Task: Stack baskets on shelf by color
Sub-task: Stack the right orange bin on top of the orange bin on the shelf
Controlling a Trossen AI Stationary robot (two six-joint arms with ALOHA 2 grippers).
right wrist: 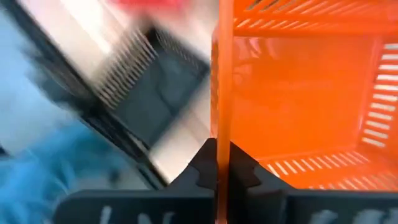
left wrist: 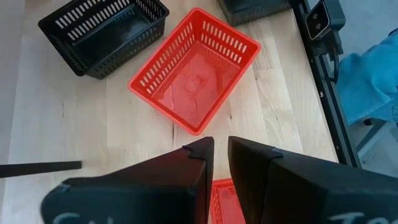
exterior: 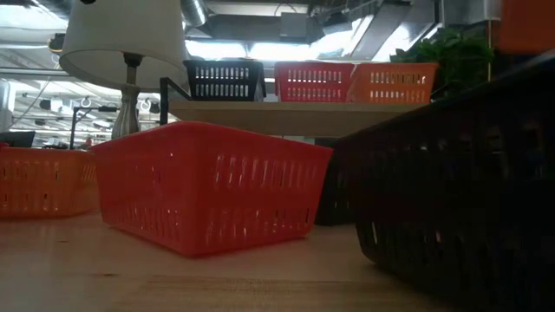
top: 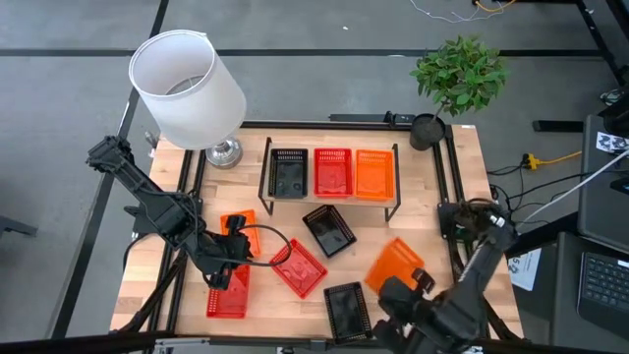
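The shelf (top: 329, 202) at the back middle bears a black basket (top: 288, 173), a red one (top: 332, 173) and an orange one (top: 373, 173), side by side. On the table rest two red baskets (top: 298, 267) (top: 228, 292), two black ones (top: 328, 229) (top: 347, 308) and an orange one (top: 239, 224). My right gripper (right wrist: 222, 163) at the front right is shut on another orange basket (top: 395, 264). Over the front left, my left gripper (left wrist: 221, 149) hovers with a narrow gap between its fingers and holds nothing. My right gripper pinches one side wall of the orange basket at its rim (right wrist: 221, 124), one finger inside the basket and one outside. The fingers come steeply from above. The basket is lifted clear of the table and tilted, and it shows high at the low view's right (exterior: 525, 26).
A white-shaded lamp (top: 187, 88) stands at the back left and a potted plant (top: 457, 79) at the back right. Black rails (top: 447, 197) run along the table's sides. In the low view a red basket (exterior: 208, 186) and a black one (exterior: 460, 182) stand close in front.
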